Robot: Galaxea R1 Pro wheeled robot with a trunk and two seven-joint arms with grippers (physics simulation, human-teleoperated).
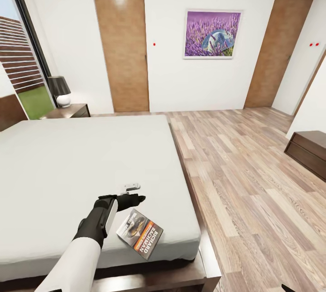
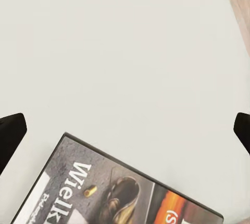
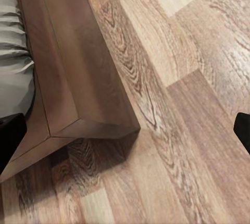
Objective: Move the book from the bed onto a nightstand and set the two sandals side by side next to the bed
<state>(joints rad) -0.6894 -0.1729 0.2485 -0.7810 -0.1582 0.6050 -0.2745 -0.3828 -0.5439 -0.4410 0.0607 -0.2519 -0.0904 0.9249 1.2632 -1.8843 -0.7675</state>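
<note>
**Left claw spread above the book on the bed**

The book [image 1: 141, 234] lies flat on the white mattress of the bed [image 1: 68, 160], close to the mattress's near right corner, cover up, with an orange band and white lettering showing. The left claw [image 1: 136, 193] hangs over the mattress just beyond the book's far edge; its dark fingers [image 2: 11, 133] stand wide apart in the left wrist view, nothing between them, and the book's cover [image 2: 120, 190] sits below them without either finger touching it.

The right claw [image 3: 125, 130] is spread too (its two dark fingertips sit at opposite edges of the right wrist view), empty, looking down at the corner of the dark wooden bed frame [image 3: 78, 88] and the wood-plank floor [image 3: 187, 78]. A strip of the white mattress shows beside the frame there.

At the far left corner of the bed stands a nightstand [image 1: 72, 111] with a lamp [image 1: 60, 91] on its surface, next to the tall window [image 1: 22, 56]. On the white back wall are two brown doors [image 1: 121, 47] and, between them, a purple lavender picture [image 1: 212, 34]. A low dark dresser [image 1: 309, 150] stands at the right, well apart from the bed.
</note>
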